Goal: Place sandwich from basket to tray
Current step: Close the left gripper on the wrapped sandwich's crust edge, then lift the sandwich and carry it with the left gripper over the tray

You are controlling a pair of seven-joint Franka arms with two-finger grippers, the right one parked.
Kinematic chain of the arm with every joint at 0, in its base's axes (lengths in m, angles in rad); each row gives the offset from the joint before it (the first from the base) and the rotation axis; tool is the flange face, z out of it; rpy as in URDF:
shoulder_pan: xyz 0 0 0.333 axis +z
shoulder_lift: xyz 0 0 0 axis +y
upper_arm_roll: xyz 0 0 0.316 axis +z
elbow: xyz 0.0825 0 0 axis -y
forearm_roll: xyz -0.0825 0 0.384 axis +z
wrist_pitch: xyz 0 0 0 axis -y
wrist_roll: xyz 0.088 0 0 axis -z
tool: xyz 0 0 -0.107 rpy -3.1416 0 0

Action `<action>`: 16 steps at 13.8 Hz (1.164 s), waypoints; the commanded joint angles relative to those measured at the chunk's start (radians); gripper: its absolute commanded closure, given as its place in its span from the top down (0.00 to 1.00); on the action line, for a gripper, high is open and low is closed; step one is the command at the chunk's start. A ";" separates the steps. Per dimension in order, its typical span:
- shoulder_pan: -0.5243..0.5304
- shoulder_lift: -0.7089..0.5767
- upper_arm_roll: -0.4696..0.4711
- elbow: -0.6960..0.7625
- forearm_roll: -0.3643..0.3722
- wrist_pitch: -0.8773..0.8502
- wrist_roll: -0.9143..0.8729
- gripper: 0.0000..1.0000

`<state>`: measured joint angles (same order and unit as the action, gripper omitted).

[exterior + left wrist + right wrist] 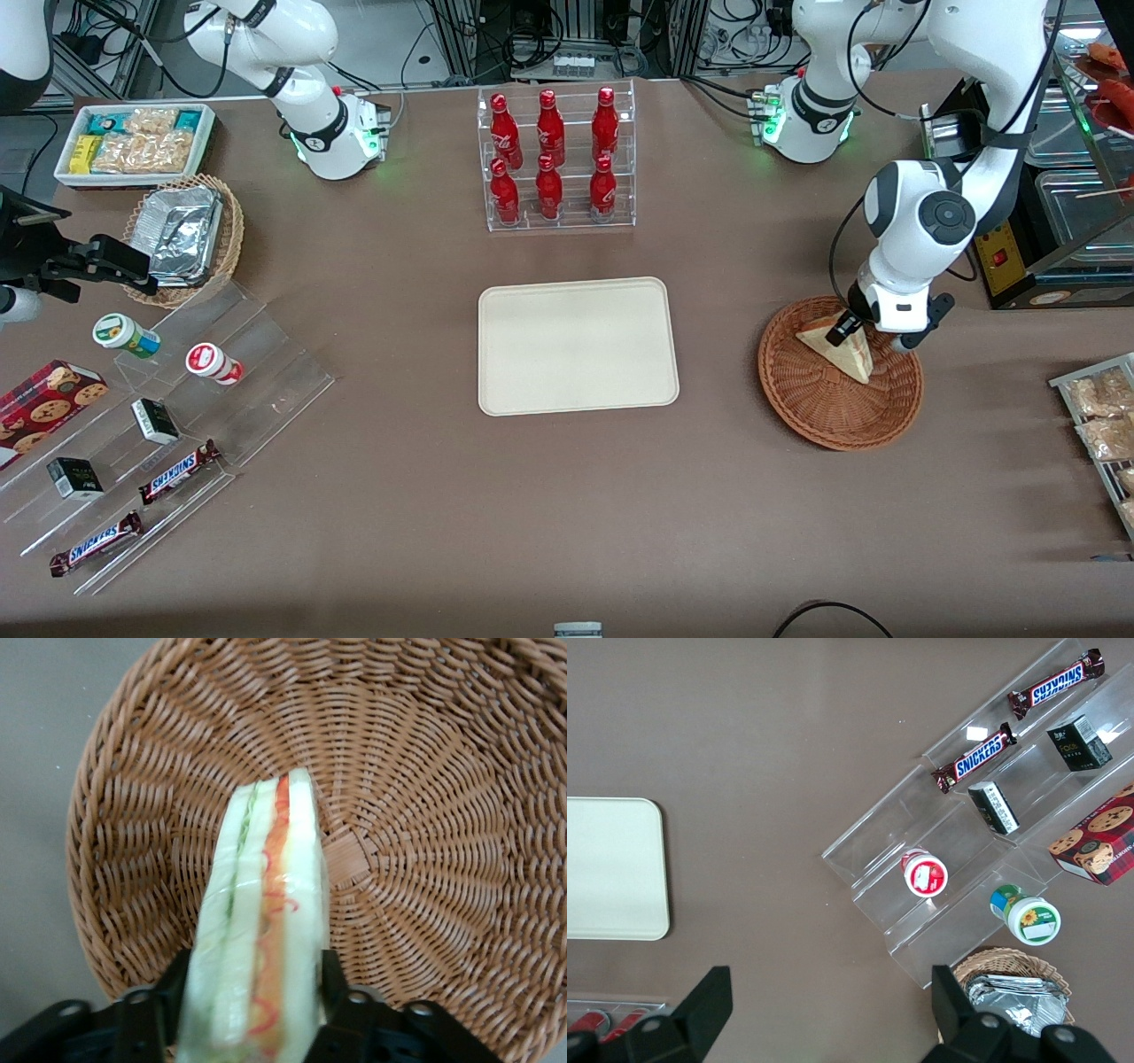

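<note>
Six red bottles (551, 159), two Snickers bars (137, 509), two baskets (839, 377)

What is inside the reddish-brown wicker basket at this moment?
Only the sandwich, standing on edge with the tool shut on its sides. The basket weave around it is bare; the patch under the sandwich is covered.

Six red bottles (554, 159) stand in a clear rack (556, 213), while toward the parked arm's end lie a white snack bin (133, 142), a foil container (182, 235) in a tan basket (229, 252), two Snickers bars (177, 471), what looks like a cookie box (44, 408), and two small tubs (124, 335) on clear steps (266, 390).
</note>
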<state>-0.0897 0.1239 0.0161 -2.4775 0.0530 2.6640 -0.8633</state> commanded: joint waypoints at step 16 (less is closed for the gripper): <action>-0.310 0.150 -0.272 0.860 0.007 -0.940 -0.025 0.00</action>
<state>-0.3234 0.0994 -0.2640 -1.7665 0.0503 1.7556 -0.8773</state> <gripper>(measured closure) 0.828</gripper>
